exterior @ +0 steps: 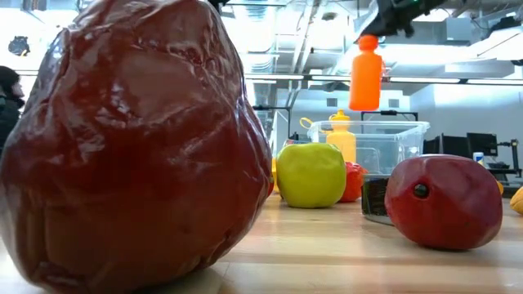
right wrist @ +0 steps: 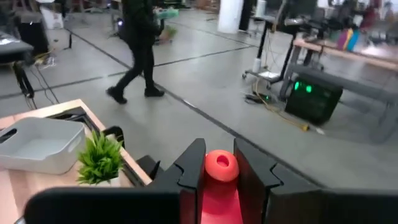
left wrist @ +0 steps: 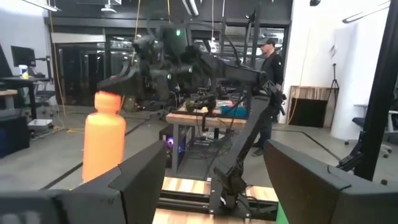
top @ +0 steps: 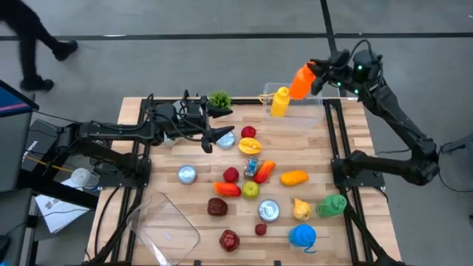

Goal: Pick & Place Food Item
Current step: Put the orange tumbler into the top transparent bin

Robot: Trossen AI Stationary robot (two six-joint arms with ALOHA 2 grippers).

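Observation:
My right gripper [top: 316, 74] is shut on an orange bottle [top: 301, 80], which hangs above the far right corner of the table, over a clear container [top: 310, 118]. A yellow bottle [top: 280, 102] stands inside that container. In the low view the orange bottle [exterior: 365, 73] hangs well above the container [exterior: 384, 140]. My left gripper [top: 216, 125] stands open above the middle left of the table, with nothing between its fingers [left wrist: 140, 180]. My right gripper pinches the orange bottle's top end, at its cap [right wrist: 221, 167], between its two fingers [right wrist: 189, 168], one on each side. The fingers come at it about level, from the table's right side. The bottle hangs upright below them, cap up, clear of the container.
Food items lie over the table's middle and near part: a green apple [top: 251, 190], red fruits [top: 217, 207], an orange piece [top: 294, 177], cans [top: 187, 174], a blue item [top: 302, 236]. A clear lid [top: 166, 225] lies near left; a small plant [top: 219, 98] stands at the far edge. A person [top: 29, 44] walks beyond the table.

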